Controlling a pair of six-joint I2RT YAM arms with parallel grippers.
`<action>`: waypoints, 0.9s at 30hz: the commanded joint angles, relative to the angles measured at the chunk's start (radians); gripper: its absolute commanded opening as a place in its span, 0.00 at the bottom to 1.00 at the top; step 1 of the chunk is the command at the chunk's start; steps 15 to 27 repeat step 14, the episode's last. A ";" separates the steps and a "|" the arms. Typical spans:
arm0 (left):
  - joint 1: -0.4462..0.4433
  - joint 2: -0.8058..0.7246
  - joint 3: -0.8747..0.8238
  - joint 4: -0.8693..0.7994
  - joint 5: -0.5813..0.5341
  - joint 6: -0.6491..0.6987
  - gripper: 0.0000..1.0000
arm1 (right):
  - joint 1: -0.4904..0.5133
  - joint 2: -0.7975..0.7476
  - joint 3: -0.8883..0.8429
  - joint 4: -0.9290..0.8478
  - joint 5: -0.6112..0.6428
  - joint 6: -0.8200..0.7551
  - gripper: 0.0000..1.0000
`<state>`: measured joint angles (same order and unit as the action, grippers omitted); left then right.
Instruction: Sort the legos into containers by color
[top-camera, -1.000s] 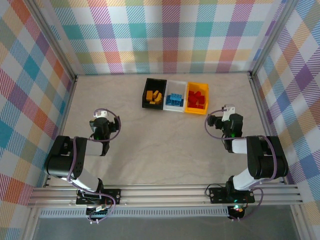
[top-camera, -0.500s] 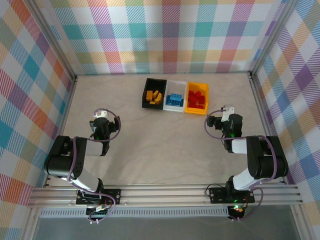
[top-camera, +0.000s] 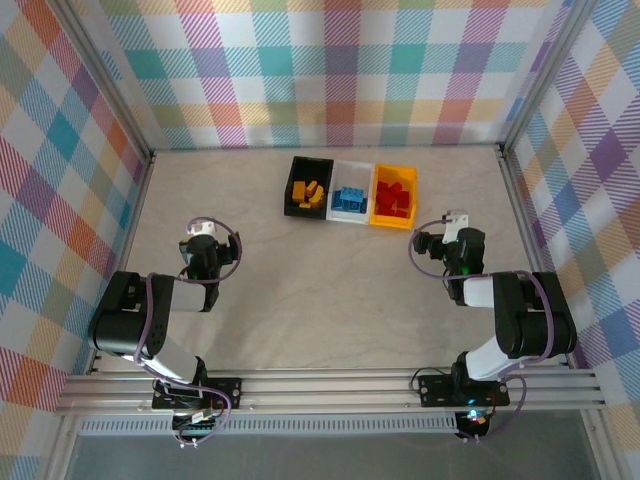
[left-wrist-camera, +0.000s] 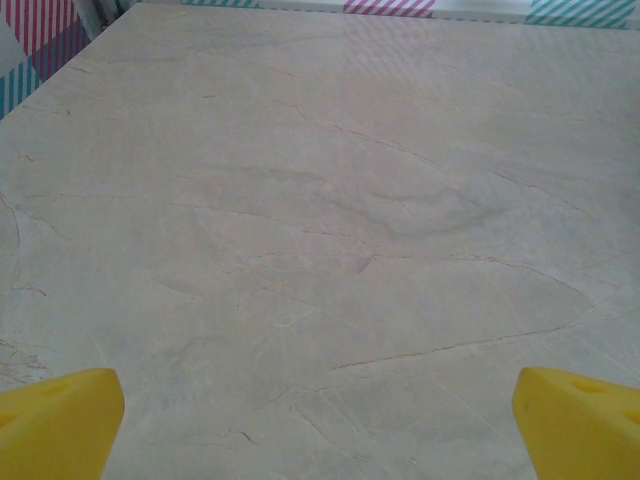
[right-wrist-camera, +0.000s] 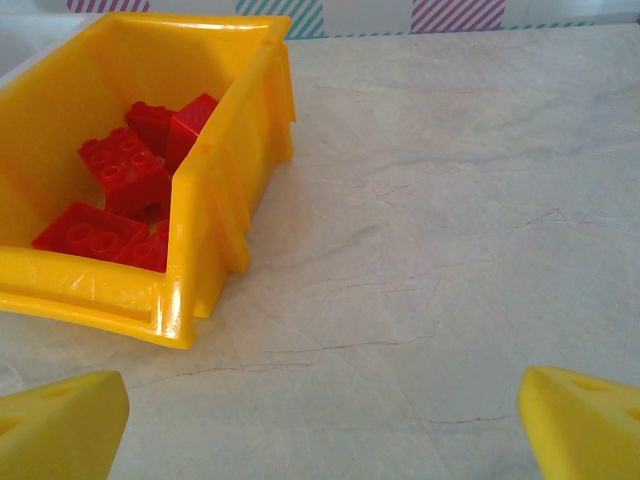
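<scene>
Nearest me, the left claw (left-wrist-camera: 318, 428) hung wide open over the bare table (left-wrist-camera: 330, 230), with nothing between its yellow fingertips (left-wrist-camera: 55, 420). The right claw (right-wrist-camera: 320, 430) gaped just as wide and just as empty, and the yellow bin (right-wrist-camera: 215, 190) sat close at its ten o'clock.

Farther off, at the table's twelve o'clock, the three bins stood joined in a row. The red bricks (top-camera: 396, 197) lay in the yellow bin, the blue bricks (top-camera: 350, 198) in the white bin (top-camera: 352, 168) and the orange bricks (top-camera: 308, 192) in the black bin (top-camera: 296, 165). Every brick I could see was in a bin.

The bricks looked light, hard and stiff, with slick sides. I reckoned a pinch across two flat opposite faces would hold best, since a grip on a corner or the studs might let one twist away. Those heaped at a slant seemed awkward to reach.

The bin walls hid whatever lay underneath the heaps, so I could not count them. From the right wrist the white bin was cut off at the corner. From above, the studs were too small to make out.
</scene>
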<state>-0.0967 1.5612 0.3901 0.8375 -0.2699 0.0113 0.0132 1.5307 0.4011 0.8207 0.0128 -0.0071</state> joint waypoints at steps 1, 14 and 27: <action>0.003 -0.002 0.010 0.003 0.011 -0.020 1.00 | -0.002 0.002 0.012 0.004 -0.023 0.015 1.00; 0.003 -0.001 0.010 0.003 0.011 -0.020 1.00 | -0.002 0.003 0.013 0.002 -0.022 0.016 1.00; 0.003 -0.001 0.010 0.003 0.011 -0.020 1.00 | -0.002 0.003 0.013 0.002 -0.022 0.016 1.00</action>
